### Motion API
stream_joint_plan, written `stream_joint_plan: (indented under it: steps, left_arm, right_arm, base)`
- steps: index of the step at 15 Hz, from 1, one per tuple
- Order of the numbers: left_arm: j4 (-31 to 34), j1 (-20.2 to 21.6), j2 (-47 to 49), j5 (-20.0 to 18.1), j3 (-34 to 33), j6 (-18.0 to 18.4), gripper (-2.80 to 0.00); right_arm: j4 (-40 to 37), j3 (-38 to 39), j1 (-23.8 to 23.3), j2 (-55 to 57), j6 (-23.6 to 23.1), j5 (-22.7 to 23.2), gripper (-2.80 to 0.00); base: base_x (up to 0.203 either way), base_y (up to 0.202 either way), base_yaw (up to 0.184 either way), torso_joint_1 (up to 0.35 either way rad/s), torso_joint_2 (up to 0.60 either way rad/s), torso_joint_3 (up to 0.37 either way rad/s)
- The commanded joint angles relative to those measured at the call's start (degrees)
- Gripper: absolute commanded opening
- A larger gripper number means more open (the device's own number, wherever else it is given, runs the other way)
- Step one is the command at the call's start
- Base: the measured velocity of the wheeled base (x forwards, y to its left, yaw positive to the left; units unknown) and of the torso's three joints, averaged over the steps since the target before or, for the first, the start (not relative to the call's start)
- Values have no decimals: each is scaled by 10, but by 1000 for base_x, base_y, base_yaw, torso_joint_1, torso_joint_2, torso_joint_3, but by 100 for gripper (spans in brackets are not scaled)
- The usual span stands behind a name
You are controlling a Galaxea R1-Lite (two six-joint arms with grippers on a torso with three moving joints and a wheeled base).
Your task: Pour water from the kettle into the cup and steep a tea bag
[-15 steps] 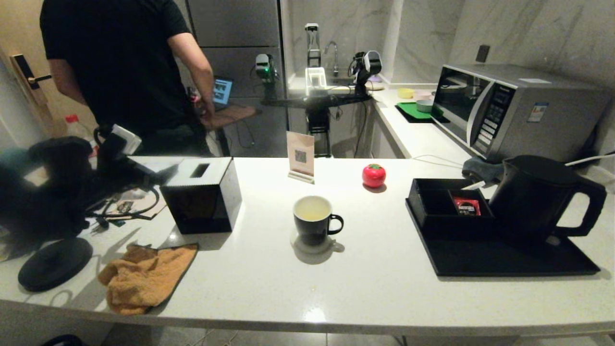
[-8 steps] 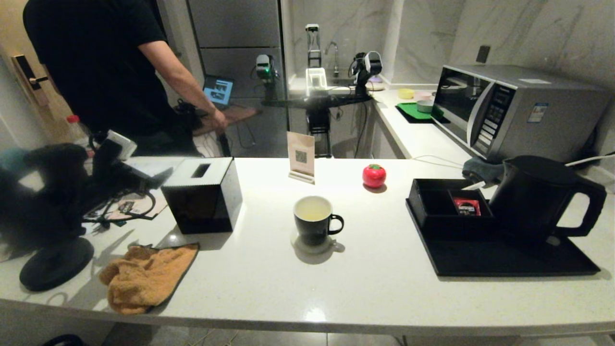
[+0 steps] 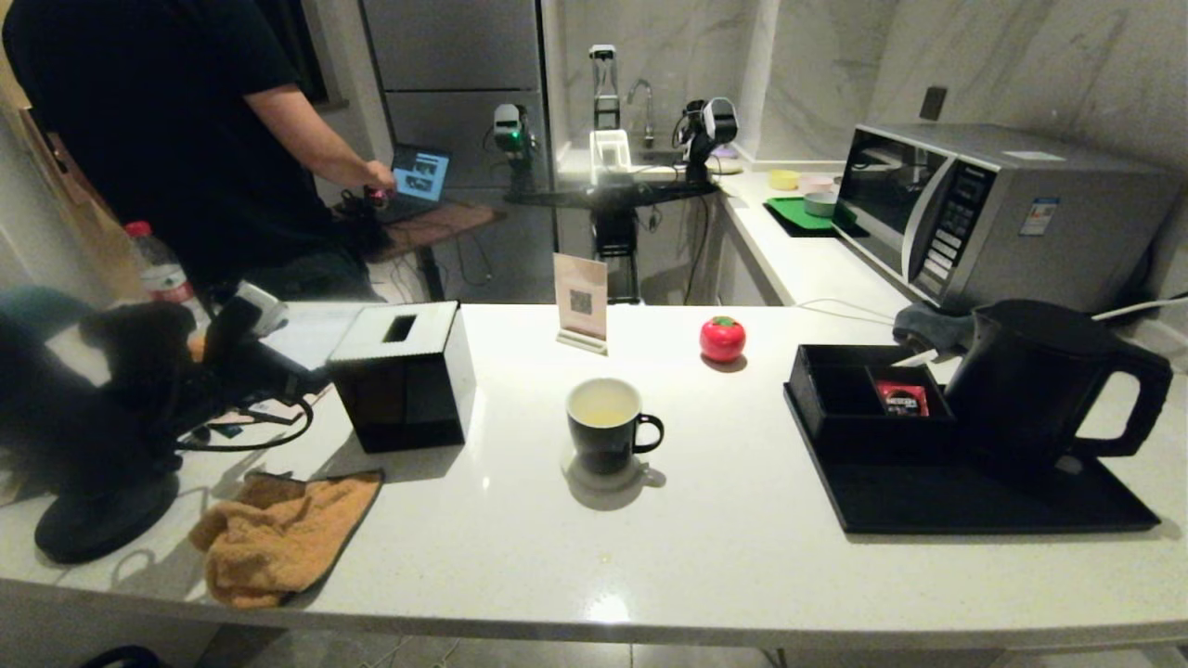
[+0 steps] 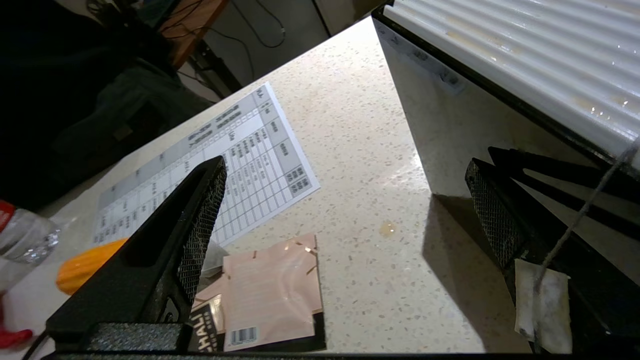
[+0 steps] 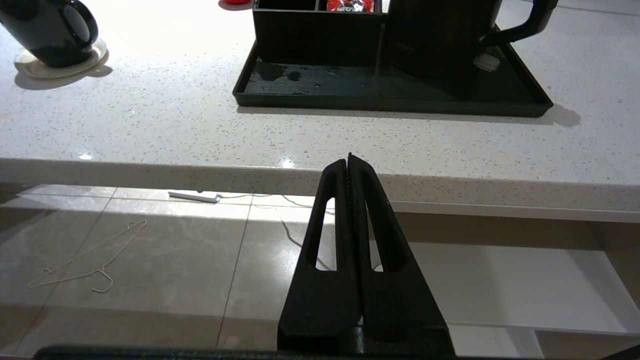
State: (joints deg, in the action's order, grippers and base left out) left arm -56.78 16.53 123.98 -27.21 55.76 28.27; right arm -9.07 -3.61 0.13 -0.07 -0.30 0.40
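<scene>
The black kettle point(image 3: 1039, 380) stands on the black tray point(image 3: 984, 501) at the right, also seen in the right wrist view point(image 5: 435, 35). The black cup point(image 3: 605, 427) sits mid-counter on a coaster and holds pale yellowish water. My left gripper point(image 3: 311, 376) is open low over the counter, hard against the tissue box's left side, nothing between its fingers point(image 4: 200, 225). A whitish tag on a thin string point(image 4: 542, 305) clings to one finger. A greyish pouch point(image 4: 216, 257), perhaps the tea bag, peeks from behind the other. My right gripper point(image 5: 349, 159) is shut and empty below the counter's front edge.
Beside the left gripper are the black tissue box point(image 3: 399, 376), a pink packet point(image 4: 270, 295) and a printed sheet point(image 4: 225, 160). An orange cloth point(image 3: 278, 533) and a round black base point(image 3: 107, 515) lie front left. A person point(image 3: 158, 121) stands behind. A red packet point(image 3: 898, 397) sits in the tray's box.
My left arm has swung right and come against the tissue box, which has shifted slightly right. The person behind has stepped left. Cup and kettle have not moved.
</scene>
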Motion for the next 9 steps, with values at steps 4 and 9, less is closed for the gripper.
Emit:
stream_joint_plan:
  steps: [4,9]
  left_arm:
    - [-3,0,2,-3,-1,4,0]
    - [-14,3,-16,-27,3,-1,0]
  right_arm:
    - [-1,0,0,1,0,0,-280]
    - [-1,0,0,1,0,0,-280]
  base:
    - [0,0,0,0,0,0]
    - [0,0,0,0,0,0]
